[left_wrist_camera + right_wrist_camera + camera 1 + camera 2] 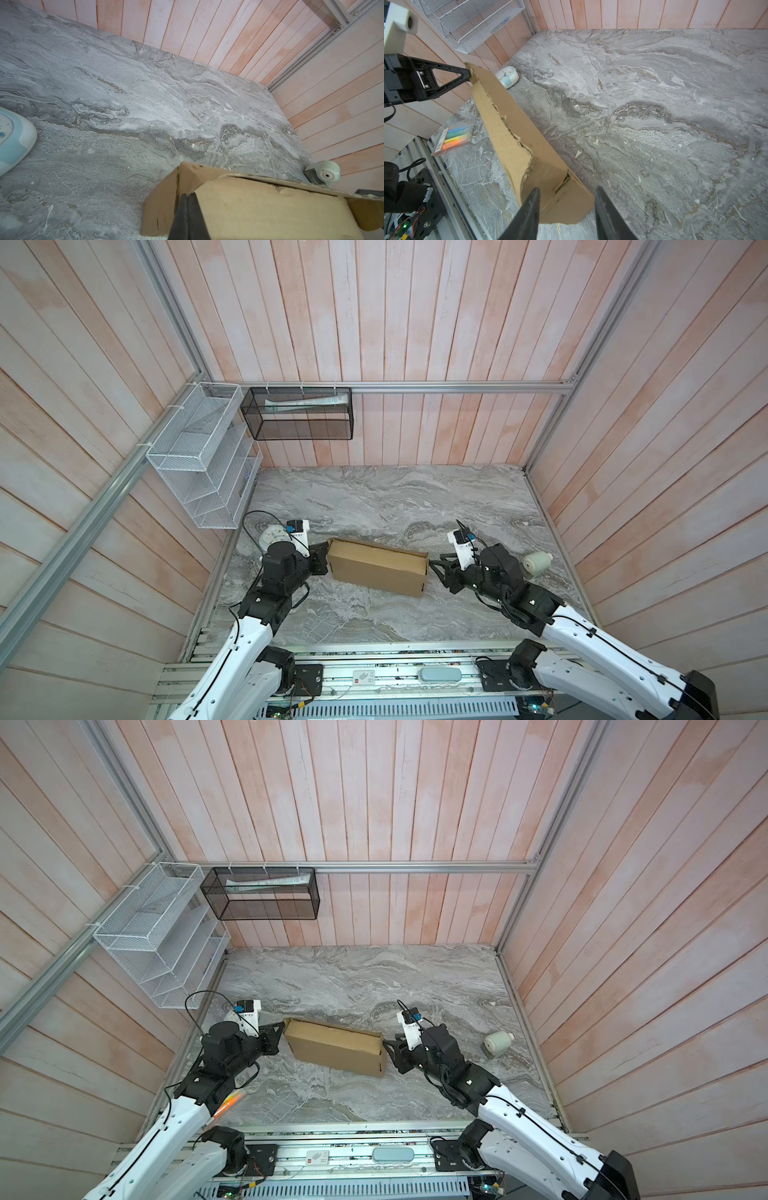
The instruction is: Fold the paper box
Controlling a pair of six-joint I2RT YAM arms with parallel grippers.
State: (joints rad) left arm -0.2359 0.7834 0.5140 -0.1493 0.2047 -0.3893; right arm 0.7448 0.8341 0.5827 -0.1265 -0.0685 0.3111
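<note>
Marble table (374,497) | left end effector (187,199) closed against paper box (376,568) | right end effector (568,189) parted

- Box (376,568): brown corrugated cardboard, matt, with rough, ragged edges (the tear looks fibrous in the right wrist view).
- Worktop (395,497): grey, veined, marble-look surface, matt and faintly grainy.
- Walls (415,323): wooden planks with a pale pink wash, matt, the grain showing through.
- Rail (457,386): bare aluminium with a dull sheen.
- Rack (195,456): white-coated wire mesh.
- Basket (299,414): fine black metal mesh.
- Left pincer (187,199) and right pincer (568,189): black plastic, matt.
- Arm shells (245,651): white plastic, smooth, slightly glossy.
- Clock (507,76): white and pale blue plastic, smooth and glossy.
- Marker pack (452,138): clear, shiny plastic.
</note>
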